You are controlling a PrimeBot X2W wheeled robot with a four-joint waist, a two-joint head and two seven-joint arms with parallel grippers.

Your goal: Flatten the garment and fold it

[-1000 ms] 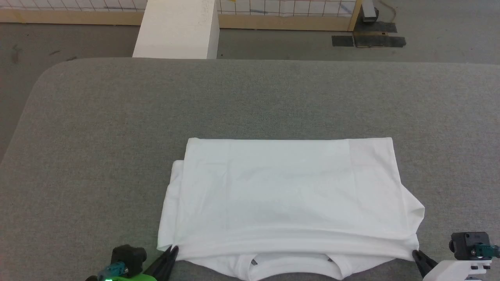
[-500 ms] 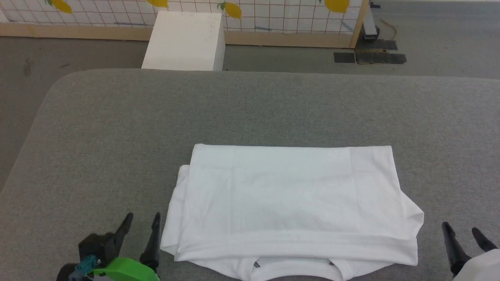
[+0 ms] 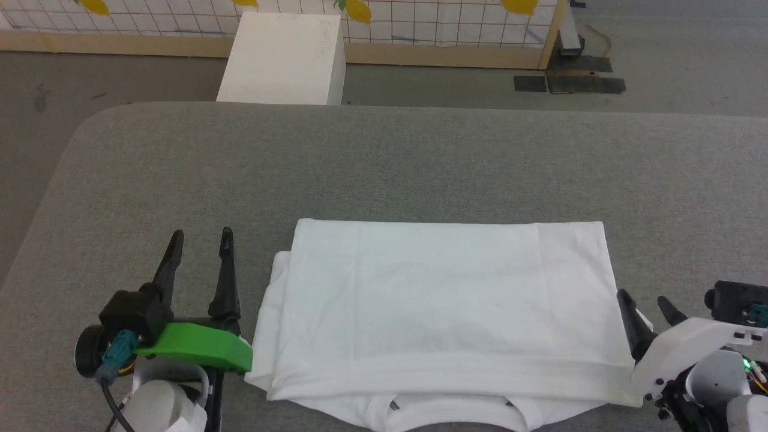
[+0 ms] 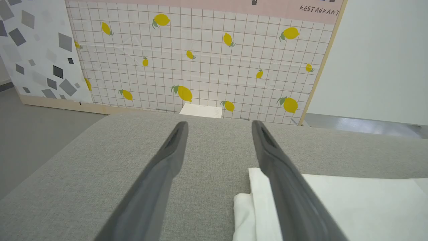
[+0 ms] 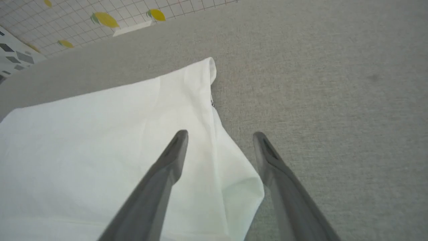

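Observation:
The garment [image 3: 444, 306], a white T-shirt, lies folded into a wide rectangle on the grey table [image 3: 384, 162], its collar at the near edge. My left gripper [image 3: 201, 238] stands open just left of the garment's left edge, above the table, with nothing between its fingers. In the left wrist view that gripper [image 4: 219, 124] points at the far wall, the garment [image 4: 351, 204] at its lower right. My right gripper [image 3: 643, 298] is open over the garment's right edge. In the right wrist view its fingers [image 5: 220, 134] straddle a sleeve flap of the garment [image 5: 100, 140] without touching it.
A rigid white box [image 3: 282, 57] stands on the floor beyond the table's far edge. A lemon-patterned tiled panel [image 4: 200, 57] with a wooden frame runs behind it. Dark tape patches [image 3: 567, 81] mark the floor at the back right. Bare table surrounds the garment.
Both grippers have let go of the garment's near corners and opened. Both then rose along its sides, the left one well up the table. The camera tilted slightly upward.

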